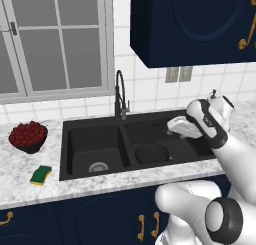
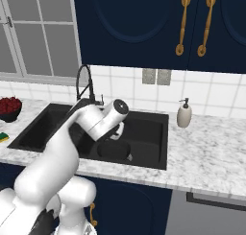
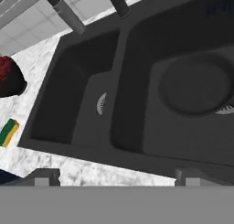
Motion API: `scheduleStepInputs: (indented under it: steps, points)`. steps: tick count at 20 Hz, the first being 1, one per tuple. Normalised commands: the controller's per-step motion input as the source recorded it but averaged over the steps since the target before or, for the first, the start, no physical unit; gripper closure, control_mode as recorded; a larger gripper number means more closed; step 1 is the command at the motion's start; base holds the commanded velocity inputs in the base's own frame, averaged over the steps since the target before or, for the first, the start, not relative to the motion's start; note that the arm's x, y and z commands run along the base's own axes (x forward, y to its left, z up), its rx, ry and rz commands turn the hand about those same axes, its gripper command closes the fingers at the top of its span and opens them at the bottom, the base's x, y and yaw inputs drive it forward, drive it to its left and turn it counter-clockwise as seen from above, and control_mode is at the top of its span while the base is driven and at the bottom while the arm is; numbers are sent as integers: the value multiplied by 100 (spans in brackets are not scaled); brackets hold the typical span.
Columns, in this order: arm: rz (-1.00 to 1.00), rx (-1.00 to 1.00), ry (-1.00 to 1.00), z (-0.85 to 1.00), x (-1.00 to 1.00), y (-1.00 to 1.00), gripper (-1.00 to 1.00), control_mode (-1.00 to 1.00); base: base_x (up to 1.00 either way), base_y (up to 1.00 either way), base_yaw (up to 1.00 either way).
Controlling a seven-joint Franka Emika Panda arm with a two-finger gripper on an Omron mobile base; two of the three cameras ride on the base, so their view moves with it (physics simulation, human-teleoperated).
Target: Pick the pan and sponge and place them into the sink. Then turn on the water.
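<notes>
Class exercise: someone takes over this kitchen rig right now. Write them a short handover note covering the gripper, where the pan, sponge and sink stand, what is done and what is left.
Gripper: open, holding nothing, above the sink's right basin.
Pan: lying in the right basin of the sink, partly over its drain.
Sponge: on the counter left of the sink, in front of the fruit bowl.
Faucet: no water running.
Done: pan in the sink.
Left: pick the sponge, put it in the sink, then turn on the water.

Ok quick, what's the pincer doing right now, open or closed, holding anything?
Pincer: open, empty, above the matte black double-basin sink.
</notes>
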Motion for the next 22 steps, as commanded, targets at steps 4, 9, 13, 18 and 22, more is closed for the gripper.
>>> scheduleStepInputs:
  steps: [4, 9, 13, 18, 22]
  points:
    - [-9, 32, 0, 38, -45, 77, -100, -100, 0, 0, 0]
    - [-3, 5, 0, 34, -23, 99, -100, -100, 0, 0, 0]
    - [0, -9, 4, 41, -15, 100, -100, -100, 0, 0, 0]
    - [8, -30, 14, 53, -7, 100, -100, -100, 0, 0, 0]
    - [5, -27, 21, 37, 0, 100, -100, -100, 0, 0, 0]
